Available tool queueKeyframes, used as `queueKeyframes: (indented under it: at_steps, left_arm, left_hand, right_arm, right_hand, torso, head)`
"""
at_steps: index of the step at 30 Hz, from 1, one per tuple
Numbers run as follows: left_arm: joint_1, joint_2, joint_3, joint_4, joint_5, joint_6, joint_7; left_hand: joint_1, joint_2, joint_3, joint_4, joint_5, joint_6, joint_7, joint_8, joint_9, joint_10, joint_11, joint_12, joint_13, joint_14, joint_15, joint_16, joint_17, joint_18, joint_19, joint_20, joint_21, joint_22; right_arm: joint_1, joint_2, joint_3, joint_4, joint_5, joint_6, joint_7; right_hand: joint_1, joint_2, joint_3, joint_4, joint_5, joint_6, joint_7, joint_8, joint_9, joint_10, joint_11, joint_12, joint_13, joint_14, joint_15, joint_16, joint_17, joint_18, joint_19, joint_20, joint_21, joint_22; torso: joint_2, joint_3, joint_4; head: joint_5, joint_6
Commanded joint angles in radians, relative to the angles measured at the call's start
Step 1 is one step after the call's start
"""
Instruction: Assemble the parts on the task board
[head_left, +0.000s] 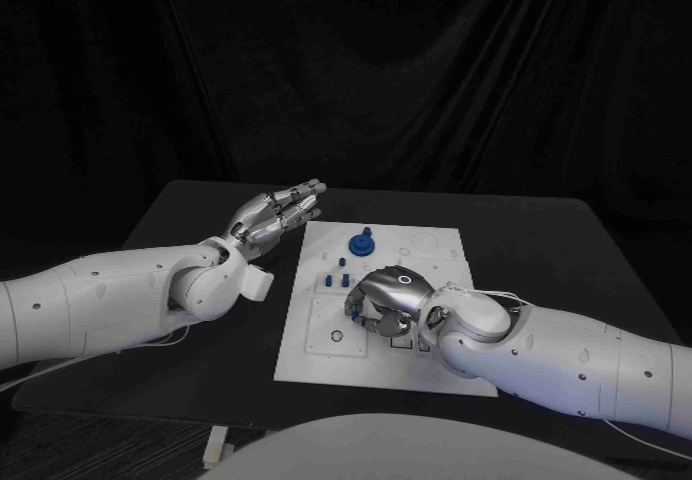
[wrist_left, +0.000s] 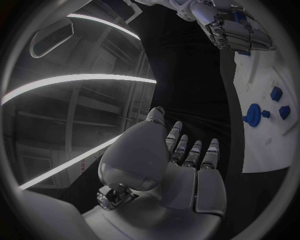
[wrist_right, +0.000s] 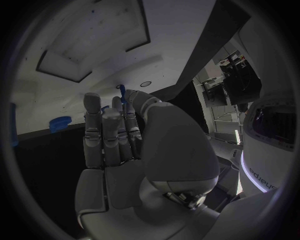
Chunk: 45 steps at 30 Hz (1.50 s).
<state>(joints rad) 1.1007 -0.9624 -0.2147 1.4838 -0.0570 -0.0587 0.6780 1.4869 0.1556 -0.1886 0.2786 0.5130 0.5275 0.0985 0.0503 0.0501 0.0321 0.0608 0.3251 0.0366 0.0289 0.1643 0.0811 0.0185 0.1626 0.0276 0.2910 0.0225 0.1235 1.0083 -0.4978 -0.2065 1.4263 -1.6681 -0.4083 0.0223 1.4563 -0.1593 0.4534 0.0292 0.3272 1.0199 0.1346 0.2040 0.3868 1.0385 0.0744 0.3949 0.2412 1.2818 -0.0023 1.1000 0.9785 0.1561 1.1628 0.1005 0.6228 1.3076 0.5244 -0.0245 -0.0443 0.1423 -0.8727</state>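
Observation:
The white task board (head_left: 433, 370) lies in the middle of the table. A round blue part (head_left: 361, 241) stands near its far edge, with small blue pegs (head_left: 342, 272) just in front of it. My right hand (head_left: 387, 300) is down over the board's middle, fingers curled. In the right wrist view a small blue peg (wrist_right: 122, 91) shows pinched between thumb and fingertips; it appears at the fingertips (head_left: 351, 312) in the head view too. My left hand (head_left: 281, 215) hovers off the board's far left corner, fingers stretched out and holding nothing. The left wrist view shows this hand (wrist_left: 181, 160) and the round part (wrist_left: 253, 114).
The black table (head_left: 534, 240) extends on both sides of the board. Recessed slots and a ring mark (head_left: 340, 340) show on the board's near half. The left forearm (head_left: 130, 295) lies along the table's left side.

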Motion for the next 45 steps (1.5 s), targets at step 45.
queueKeyframes:
  at_steps: [45]
  left_arm:
    - [-0.005,0.007,0.001,0.001,0.006,0.029,0.049]
  left_hand:
    - [0.017,0.005,-0.002,0.002,0.006,0.034,0.011,0.011,0.004,-0.004,0.013,-0.002,0.001,0.000,0.012,0.007,0.001,0.000,0.006,0.002,-0.002,0.008]
  right_arm:
    - [-0.023,-0.014,0.000,0.001,-0.007,-0.068,-0.024]
  right_hand:
    - [0.031,0.020,-0.017,-0.015,-0.083,0.009,0.003,-0.022,0.002,0.018,0.000,-0.005,-0.001,0.002,0.004,0.009,0.001,0.006,-0.027,0.004,0.041,0.050]
  torso:
    - [0.000,0.0001,0.0002]
  head:
    - [0.009,0.000]
